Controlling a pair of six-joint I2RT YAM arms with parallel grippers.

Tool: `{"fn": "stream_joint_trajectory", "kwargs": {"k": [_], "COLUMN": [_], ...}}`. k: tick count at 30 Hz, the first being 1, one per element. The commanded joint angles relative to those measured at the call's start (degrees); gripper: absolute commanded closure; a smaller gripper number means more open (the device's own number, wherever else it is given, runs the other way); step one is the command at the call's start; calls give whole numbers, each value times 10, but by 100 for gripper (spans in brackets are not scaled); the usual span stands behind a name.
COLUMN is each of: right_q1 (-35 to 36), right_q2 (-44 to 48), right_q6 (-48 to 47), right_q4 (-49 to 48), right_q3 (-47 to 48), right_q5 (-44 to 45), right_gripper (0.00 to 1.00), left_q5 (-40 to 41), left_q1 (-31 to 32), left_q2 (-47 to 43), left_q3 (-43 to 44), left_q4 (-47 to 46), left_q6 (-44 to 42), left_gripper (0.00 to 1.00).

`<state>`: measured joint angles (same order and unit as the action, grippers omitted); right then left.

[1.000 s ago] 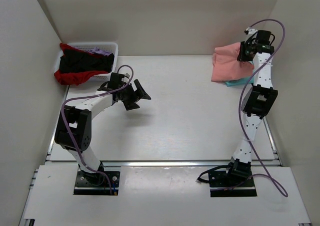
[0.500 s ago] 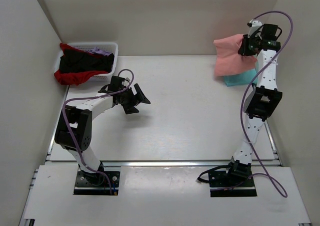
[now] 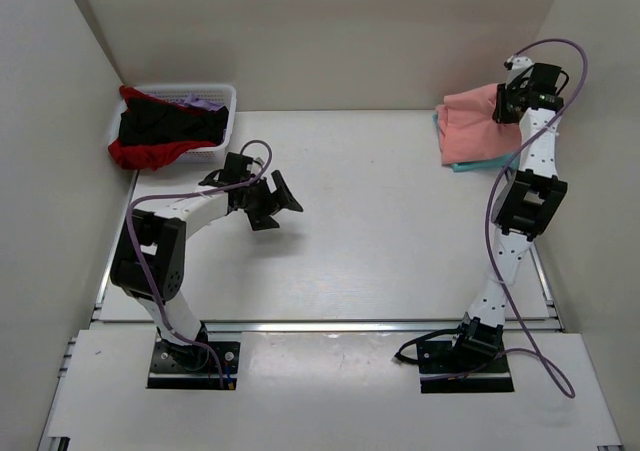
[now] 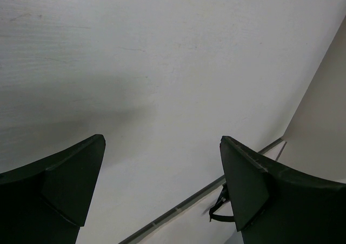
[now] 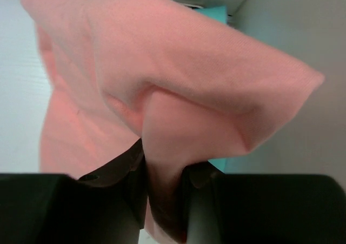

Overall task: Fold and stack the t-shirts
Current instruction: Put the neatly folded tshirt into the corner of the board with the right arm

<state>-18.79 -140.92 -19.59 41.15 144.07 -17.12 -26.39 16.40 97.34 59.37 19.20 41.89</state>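
White table [image 3: 380, 231] seeing action at far right corner; right gripper [image 3: 510, 103] pinching pink shirt [image 3: 468, 126], having swung it back over turquoise shirt [image 3: 468, 165] — now lowering, release likely coming next; left gripper [image 3: 272, 199] hovering spread wide, empty; basket [image 3: 226, 95] holding black and red shirts [image 3: 165, 131].

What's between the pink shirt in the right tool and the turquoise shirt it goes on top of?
Nothing visible. The pink shirt, pinched in the right tool, drapes directly over the turquoise shirt at the far right corner of the table. Only a turquoise edge shows beneath it.
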Motion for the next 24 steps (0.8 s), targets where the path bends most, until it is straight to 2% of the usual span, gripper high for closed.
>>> {"fn": "stream_joint_trajectory", "kwargs": {"k": [1,2,3,6,9,12,13,14,15,19,21,22,24], "right_q1": [22,29,37,53,73,89,93,95,101,136,138,140,162], "right_q2": [-25,-27,-28,-11,24,76,87,113,150,300,387,442,511], "right_q6": [-37,-41,-48,-55,-74,-63,-36,3,24,155,219,253,280], "right_q4": [-98,-103,-110,-151,-200,-203,-205,-212,-222,-231,-237,-237,-204], "right_q3": [24,24,27,12,-4,-16,-33,-64,-85,-298,-462,-500,-621], "right_q5": [103,115,143,186,215,208,206,215,240,319,263,230,220], "right_gripper": [79,65,46,26,22,20,8,1,1,1,1,1,1], "left_q5": [-7,-9,-6,-8,-4,15,24,29,25,34,35,40,55], "left_q1": [10,13,14,20,26,28,29,29,25,14,10,12,13], "left_q2": [1,-5,-2,-2,-8,-28,-35,-50,-54,-103,-116,-127,-145], "left_q3": [1,-5,-11,-19,-13,-9,-10,-14,-22,-36,-35,-30,-24], "left_q4": [9,8,5,6,3,9,14,14,14,40,69,99,142], "left_q6": [-19,-17,-22,-17,-13,-15,-14,-12,-13,-29,-41,-49,-65], "left_gripper": [1,1,1,1,2,1,1,2,1,2,1,1,1]}}
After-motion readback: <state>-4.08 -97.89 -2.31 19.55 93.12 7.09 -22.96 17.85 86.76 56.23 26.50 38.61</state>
